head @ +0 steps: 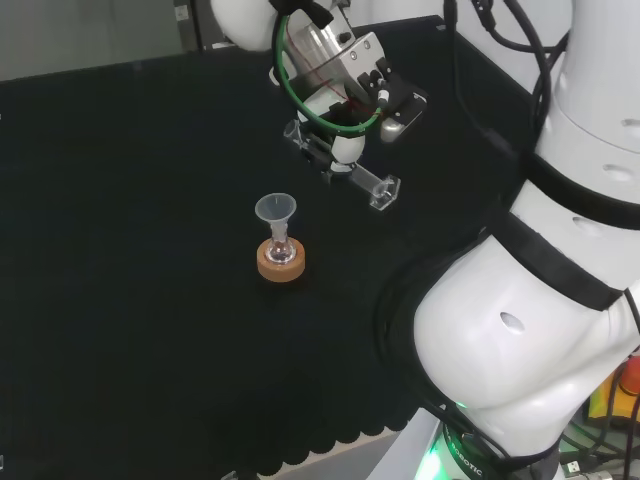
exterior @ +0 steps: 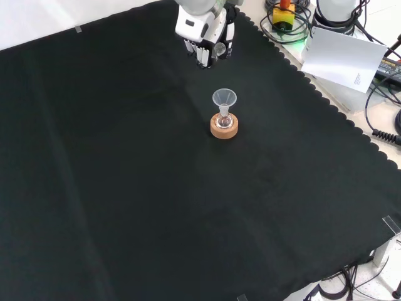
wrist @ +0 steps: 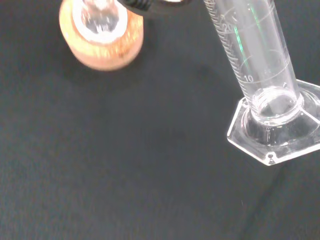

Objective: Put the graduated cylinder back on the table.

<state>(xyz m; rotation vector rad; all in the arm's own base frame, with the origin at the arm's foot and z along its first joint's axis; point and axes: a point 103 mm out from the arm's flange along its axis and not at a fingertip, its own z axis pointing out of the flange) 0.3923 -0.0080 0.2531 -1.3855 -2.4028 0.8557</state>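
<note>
- The robot hand (head: 345, 100) was over the far part of the worktop (head: 140, 300) in the head view, beyond the cork stand (head: 281, 262), and near the top edge in the front view.
- The graduated cylinder (head: 345, 172) was in the robot hand, lying tilted well off upright in the head view, with its hexagonal foot (head: 384, 192) pointing out to the right and down.
- The fingers (exterior: 202, 55) appeared curled round the cylinder's tube; the contact itself was hard to make out in the head and front views, so this is a judgement.
- In the wrist view the cylinder's foot showed clear, with black cloth behind it. Whether the foot touched the cloth could not be told; from the head view's tilt it was judged to be off the surface.
- No liquid was plainly visible in the cylinder.
- A small flask carrying a clear funnel (head: 275, 210) stood upright on the cork stand, apart from the cylinder.
- Assessment: the task was not complete. Remaining were righting the cylinder, setting its foot flat on bare cloth away from the stand, and releasing.
</note>
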